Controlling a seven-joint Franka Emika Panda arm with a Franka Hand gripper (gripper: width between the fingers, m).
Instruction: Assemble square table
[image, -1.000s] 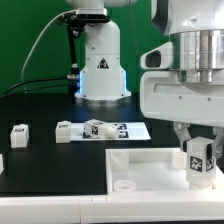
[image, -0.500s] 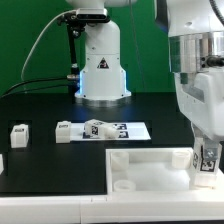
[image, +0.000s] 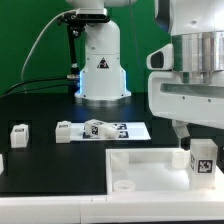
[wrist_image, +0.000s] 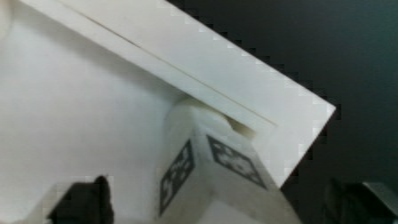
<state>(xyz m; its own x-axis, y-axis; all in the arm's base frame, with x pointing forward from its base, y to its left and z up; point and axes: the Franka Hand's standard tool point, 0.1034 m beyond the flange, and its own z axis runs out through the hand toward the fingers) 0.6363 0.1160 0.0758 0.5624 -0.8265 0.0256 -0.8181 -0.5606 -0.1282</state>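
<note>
Hand (wrist_image: 222, 205) is held apart about the leg (image: 201, 158) in the panel's (image: 150, 170) corner; if unseated, leg may be toppled.

The arm (image: 195, 45) reaches down at the exterior view's right, with the gripper (wrist_image: 217, 205) pointing downward — fingers (wrist_image: 80, 200) spread wide apart.

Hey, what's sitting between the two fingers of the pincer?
A white tagged leg, standing at the square panel's corner. The wrist view shows it between the open pincer's dark fingers, with a gap on each side.
</note>
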